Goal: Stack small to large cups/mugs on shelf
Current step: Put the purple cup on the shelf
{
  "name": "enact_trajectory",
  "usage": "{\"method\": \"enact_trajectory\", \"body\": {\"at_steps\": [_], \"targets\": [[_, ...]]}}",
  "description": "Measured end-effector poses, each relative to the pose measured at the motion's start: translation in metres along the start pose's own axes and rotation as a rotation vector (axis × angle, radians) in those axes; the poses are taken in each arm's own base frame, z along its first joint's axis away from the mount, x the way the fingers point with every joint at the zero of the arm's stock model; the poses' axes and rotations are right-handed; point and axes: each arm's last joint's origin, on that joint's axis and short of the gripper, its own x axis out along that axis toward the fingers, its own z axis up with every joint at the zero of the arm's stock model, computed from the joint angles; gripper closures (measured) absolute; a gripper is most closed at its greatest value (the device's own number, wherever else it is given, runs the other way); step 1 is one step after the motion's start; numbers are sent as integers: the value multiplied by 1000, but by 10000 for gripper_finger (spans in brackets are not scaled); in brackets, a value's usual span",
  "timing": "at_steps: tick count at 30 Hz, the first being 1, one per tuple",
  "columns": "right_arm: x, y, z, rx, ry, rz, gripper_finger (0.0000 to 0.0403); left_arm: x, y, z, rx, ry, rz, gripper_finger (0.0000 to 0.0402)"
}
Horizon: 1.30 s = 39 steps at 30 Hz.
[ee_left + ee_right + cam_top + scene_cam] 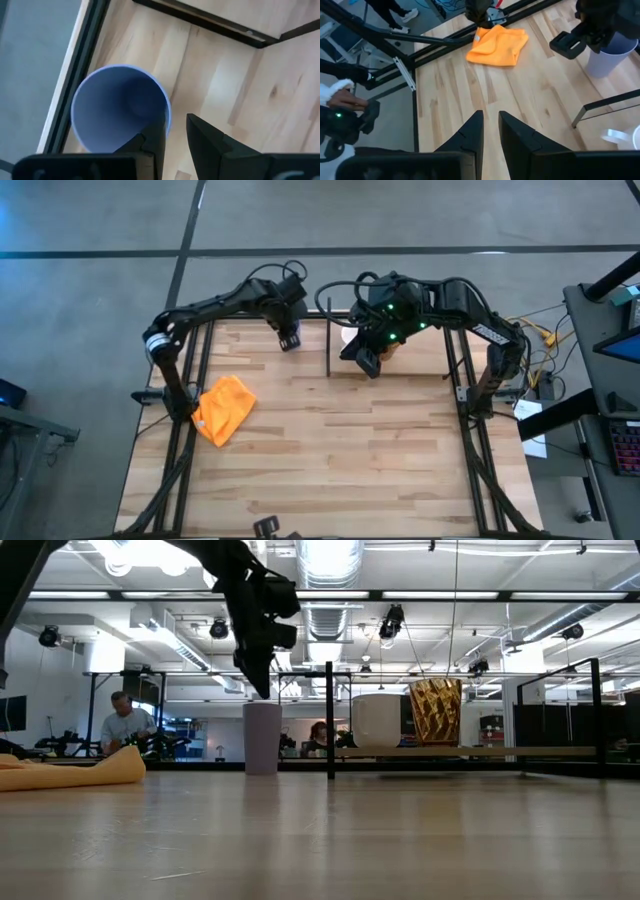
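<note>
The lavender tumbler point(262, 738) stands upright on the table, left of the shelf; it also shows in the left wrist view point(115, 110). My left gripper point(175, 122) is slightly open just above the tumbler's rim. The white mug point(377, 720) and the amber cup point(436, 712) stand side by side on the wooden shelf point(480, 751) at the table's far edge. My right gripper point(490, 115) is shut and empty. It hangs high over the shelf's near left part point(368, 362). My left gripper hovers over the tumbler's wall at the rim point(169, 117), one finger above the mouth and one outside. The fingers point down from above. The tumbler stands upright with its base on the table.
An orange cloth point(225, 408) lies near the table's left edge. The shelf's black upright rod point(330, 720) stands between the tumbler and the mug. People show in the room beyond the table point(125, 725). Bare planks lie in the table's near half.
</note>
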Motion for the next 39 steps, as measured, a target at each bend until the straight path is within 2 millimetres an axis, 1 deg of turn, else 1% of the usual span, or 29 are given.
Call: {"method": "enact_trajectory", "body": {"at_steps": [9,12,16,19,21,23,27,29,34,37,39], "targets": [[0,0,0,0,0,0,349,25,3,4,-4,41,-10,338],[0,0,0,0,1,-1,349,29,3,4,-5,52,-13,344],[0,0,0,0,2,-1,349,25,2,4,-6,45,-11,390],[0,-1,-2,3,20,-8,349,17,1,2,-8,39,-11,398],[0,-1,-3,6,32,-12,349,9,-5,-1,-38,54,-31,400],[0,-2,-5,9,47,-17,349,2,-15,-4,-23,67,-66,400],[0,-2,-5,3,49,-18,349,-19,-42,-7,2,65,-95,401],[0,-2,-5,-1,50,-18,349,-30,-63,-9,55,57,-121,401],[-1,-2,-6,-31,63,-23,349,-56,-130,-14,156,1,-234,401],[-7,-3,-13,-23,109,-40,349,-64,-171,-16,228,-50,-285,401],[-16,-5,-20,-20,150,-80,349,-63,-196,-12,240,-99,-324,401]]}}
